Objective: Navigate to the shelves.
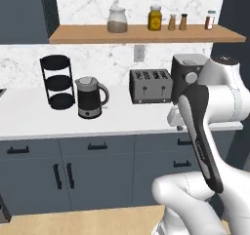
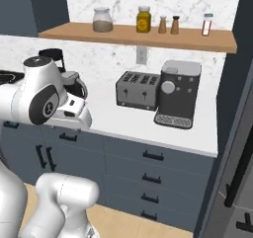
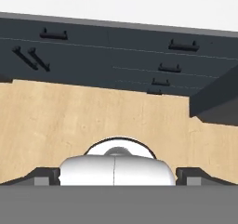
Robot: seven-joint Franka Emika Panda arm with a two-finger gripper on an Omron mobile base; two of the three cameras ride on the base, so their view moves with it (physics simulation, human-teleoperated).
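The shelves are one long light-brown wooden plank (image 1: 88,34) fixed to the marble wall above the counter, straight ahead in both base views (image 2: 74,32). It carries a glass jar (image 1: 117,20), a yellow jar (image 1: 155,18) and small shakers (image 1: 177,22). My arm is folded in front of the counter, well below the plank, with the hand pointing down at the wooden floor. In the hand view my gripper (image 3: 118,175) is open, its dark fingertips (image 3: 46,174) wide apart with nothing between them.
On the white counter (image 1: 34,117) stand a black three-tier wire rack (image 1: 56,82), a kettle (image 1: 90,97), a toaster (image 1: 150,86) and a coffee machine (image 2: 177,94). Dark blue-grey cabinets (image 1: 73,170) run beneath. A tall dark unit (image 2: 237,133) closes the right side.
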